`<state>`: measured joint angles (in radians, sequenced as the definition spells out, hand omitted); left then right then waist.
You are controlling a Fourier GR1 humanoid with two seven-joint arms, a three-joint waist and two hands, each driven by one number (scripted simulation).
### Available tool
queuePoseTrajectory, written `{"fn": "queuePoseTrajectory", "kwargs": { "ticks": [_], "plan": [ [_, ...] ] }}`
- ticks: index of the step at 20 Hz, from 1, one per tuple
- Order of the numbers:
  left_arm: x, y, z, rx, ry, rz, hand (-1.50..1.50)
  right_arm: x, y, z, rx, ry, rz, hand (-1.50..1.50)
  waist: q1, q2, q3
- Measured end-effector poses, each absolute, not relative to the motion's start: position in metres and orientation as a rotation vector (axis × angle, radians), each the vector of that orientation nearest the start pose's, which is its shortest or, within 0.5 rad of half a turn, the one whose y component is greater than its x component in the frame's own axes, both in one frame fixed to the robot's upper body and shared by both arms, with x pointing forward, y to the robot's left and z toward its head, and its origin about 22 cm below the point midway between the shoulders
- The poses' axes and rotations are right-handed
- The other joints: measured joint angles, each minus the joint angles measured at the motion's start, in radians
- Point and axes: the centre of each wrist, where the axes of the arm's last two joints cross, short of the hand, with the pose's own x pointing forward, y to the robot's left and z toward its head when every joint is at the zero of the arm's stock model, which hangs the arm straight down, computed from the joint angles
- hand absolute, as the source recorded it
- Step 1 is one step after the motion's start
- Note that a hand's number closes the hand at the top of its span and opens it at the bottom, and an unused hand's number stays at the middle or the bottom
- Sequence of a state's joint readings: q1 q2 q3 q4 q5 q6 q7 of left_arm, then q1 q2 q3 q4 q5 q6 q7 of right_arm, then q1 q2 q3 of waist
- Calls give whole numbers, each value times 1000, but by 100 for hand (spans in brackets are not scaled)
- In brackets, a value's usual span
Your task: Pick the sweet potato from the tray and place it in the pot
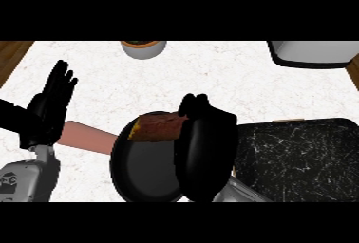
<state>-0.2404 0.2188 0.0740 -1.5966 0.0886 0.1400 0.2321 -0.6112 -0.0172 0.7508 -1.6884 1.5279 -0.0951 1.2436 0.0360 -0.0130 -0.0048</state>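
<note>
A: Sweet potato (157, 126) rn? Still on the tray (301, 156)?

B: Nope. Up off the tray, pinched by the right robot hand (204, 142), fingers curled round its right end. Sticks out to the left of that hand, long axis roughly left-right, hanging over the back rim of the pot (144, 166).

A: So the drop spot is basically right under it?

B: Pretty much, prob needs a nudge toward the near side so it lands mid-pot, not on the rim.

A: Left robot hand (51, 111)?

B: Spread flat, fingers up, parked at the left over the bench (224, 76). Holding nothing, farther off.
</note>
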Motion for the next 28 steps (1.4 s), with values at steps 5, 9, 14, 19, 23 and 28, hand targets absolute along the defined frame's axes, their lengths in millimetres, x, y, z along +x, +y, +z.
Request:
{"fn": "queuePoseTrajectory", "kwargs": {
  "ticks": [5,9,14,19,23,28],
  "plan": [
    [295,273,85,178,-1611,39,0,237,-15,128,-1507,-1528,561,150,0,7,2],
    [294,270,82,168,-1610,37,0,245,-21,117,-1485,-1445,580,150,4,12,3],
    [296,269,84,166,-1622,39,0,247,-34,104,-1363,-1356,563,-150,7,19,6],
    [298,263,85,154,-1626,28,0,249,-37,97,-1198,-1381,527,-150,20,23,7],
    [299,265,87,158,-1624,30,0,245,-38,106,-1080,-1524,402,-150,18,21,8],
    [298,270,88,168,-1616,37,0,240,-45,115,-972,-1667,188,-150,4,15,8]
  ]
}}
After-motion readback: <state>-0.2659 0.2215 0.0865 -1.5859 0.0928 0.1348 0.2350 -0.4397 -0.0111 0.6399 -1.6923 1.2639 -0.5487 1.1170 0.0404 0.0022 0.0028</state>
